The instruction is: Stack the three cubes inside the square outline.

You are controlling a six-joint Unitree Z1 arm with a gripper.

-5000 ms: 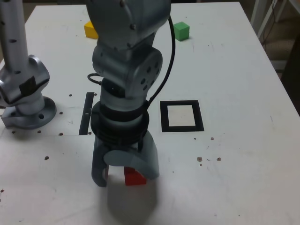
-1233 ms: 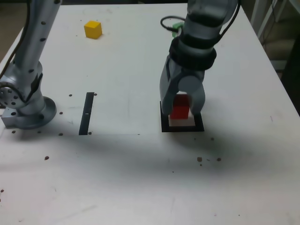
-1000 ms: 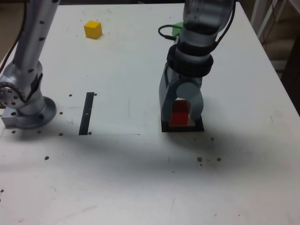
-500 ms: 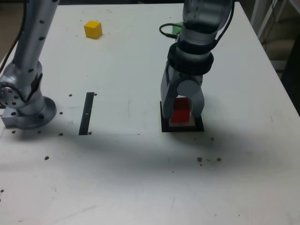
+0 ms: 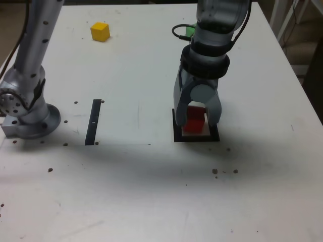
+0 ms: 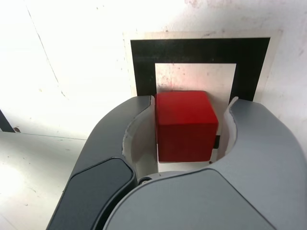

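Sitting between the gripper's [image 6: 187,127] jaws, red cube [image 6: 184,125] over square outline [image 6: 144,52], grip contact unclear.

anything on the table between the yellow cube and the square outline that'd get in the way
Nothing visible does. The table between the yellow cube and the square outline is bare; the black strip lies off that line. The red cube sits inside.
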